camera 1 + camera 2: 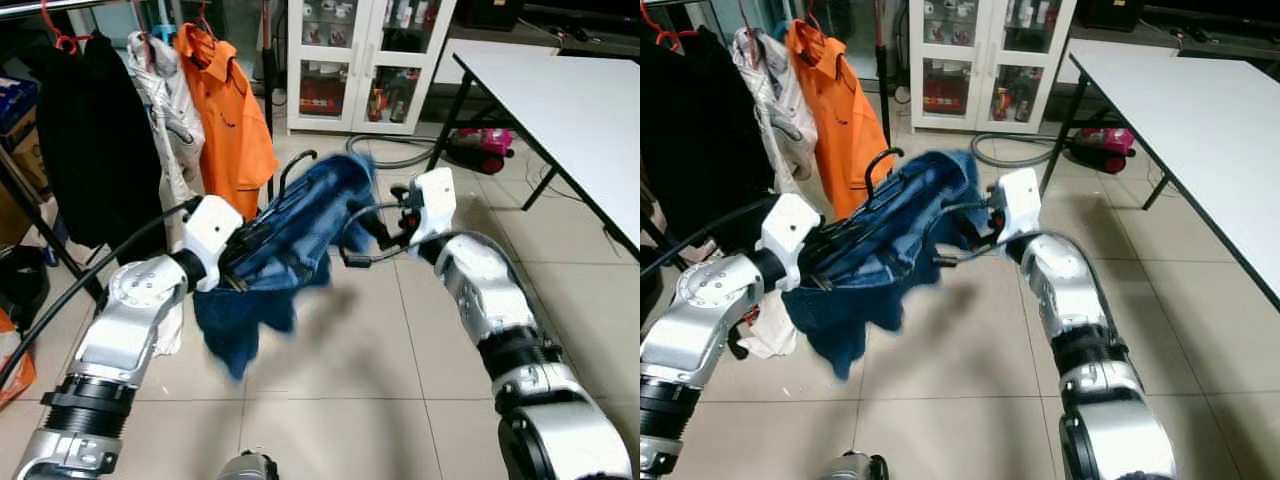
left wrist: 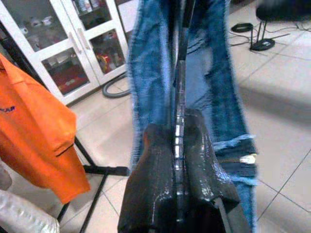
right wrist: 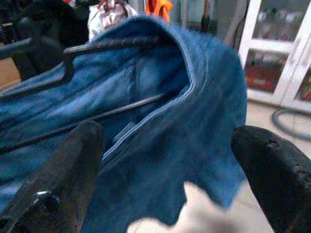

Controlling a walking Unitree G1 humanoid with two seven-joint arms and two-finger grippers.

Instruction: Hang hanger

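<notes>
Left gripper (image 2: pixel 181 160) clamps hanger (image 1: pixel 290 172); right gripper (image 3: pixel 170 165) spread, apparently untouching.

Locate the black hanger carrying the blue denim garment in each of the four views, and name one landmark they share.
Left eye view: black hanger, hook poking up centre, above the blue denim garment.
Right eye view: hook left of centre.
Left wrist view: thin bar clamped between the left gripper fingers.
Right wrist view: wire across the upper left, ahead of the open right gripper.
Shared landmark: orange shirt.
</notes>
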